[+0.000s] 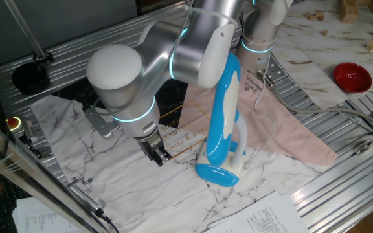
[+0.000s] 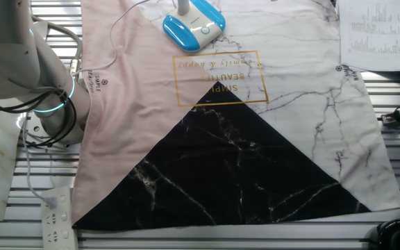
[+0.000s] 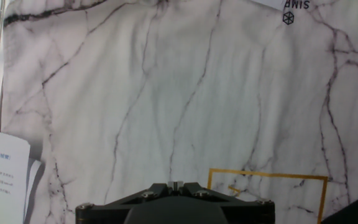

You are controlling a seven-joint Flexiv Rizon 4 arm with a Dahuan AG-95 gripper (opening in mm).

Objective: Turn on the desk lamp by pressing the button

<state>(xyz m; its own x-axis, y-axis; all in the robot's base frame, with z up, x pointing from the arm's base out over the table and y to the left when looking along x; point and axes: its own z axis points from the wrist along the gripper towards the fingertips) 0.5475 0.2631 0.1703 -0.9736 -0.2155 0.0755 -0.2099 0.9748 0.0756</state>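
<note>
The desk lamp (image 1: pixel 223 110) stands folded on the marble-print cloth, its long blue and white head upright over its oval blue base (image 1: pixel 215 173). In the other fixed view only the base (image 2: pixel 194 25) shows, at the top edge, with a small round mark on its white top panel. My gripper (image 1: pixel 158 155) hangs low over the cloth, to the left of the lamp base and apart from it. In the hand view the fingertips (image 3: pixel 176 185) meet with only a thin seam between them and hold nothing. The lamp does not show in the hand view.
A red bowl (image 1: pixel 352 76) sits at the far right. The cloth (image 2: pixel 228 167) has pink, black and marble parts. Printed sheets (image 1: pixel 264 217) lie at the front edge and at one corner (image 2: pixel 380 31). A power strip (image 2: pixel 55 215) and the arm's base (image 2: pixel 44 83) stand beside the cloth.
</note>
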